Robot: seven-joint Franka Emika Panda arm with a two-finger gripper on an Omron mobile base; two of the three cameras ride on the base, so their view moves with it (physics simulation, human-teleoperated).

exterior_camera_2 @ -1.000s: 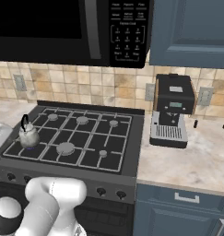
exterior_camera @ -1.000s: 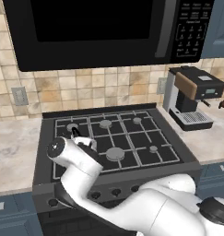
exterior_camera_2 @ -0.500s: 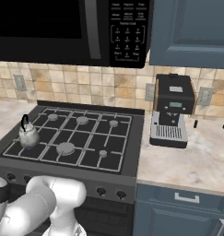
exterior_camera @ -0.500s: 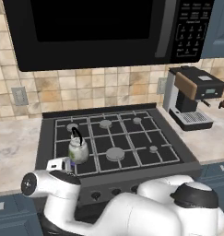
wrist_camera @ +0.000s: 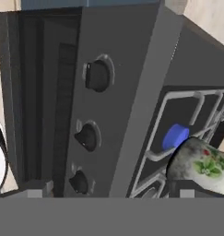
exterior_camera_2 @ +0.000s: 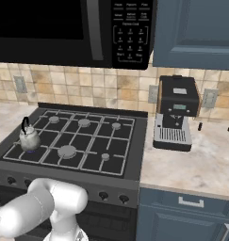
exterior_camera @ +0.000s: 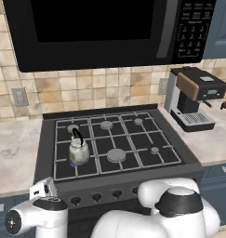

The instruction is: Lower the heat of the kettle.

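Knobs line the stove's front panel point(wrist_camera: 127, 92) closest to the hand camera: three dark dials, the nearest knob point(wrist_camera: 79, 182), a middle knob point(wrist_camera: 86, 137) and a farther knob point(wrist_camera: 97, 75). The finger tips rise into that picture, one at each side with a wide gap between them, so the jaws are spread. Just past the panel's edge a blue flame point(wrist_camera: 174, 136) burns under the kettle point(exterior_camera: 78, 151), which stands on the front-left burner of the cooktop point(exterior_camera: 133, 144). Farther off, the coffee machine point(exterior_camera: 193, 97) sits on the counter, with the microwave point(exterior_camera: 105, 28) overhead. The main risk is picking the wrong dial, since they look alike and sit close; turning one too far could also put the flame out rather than lower it.
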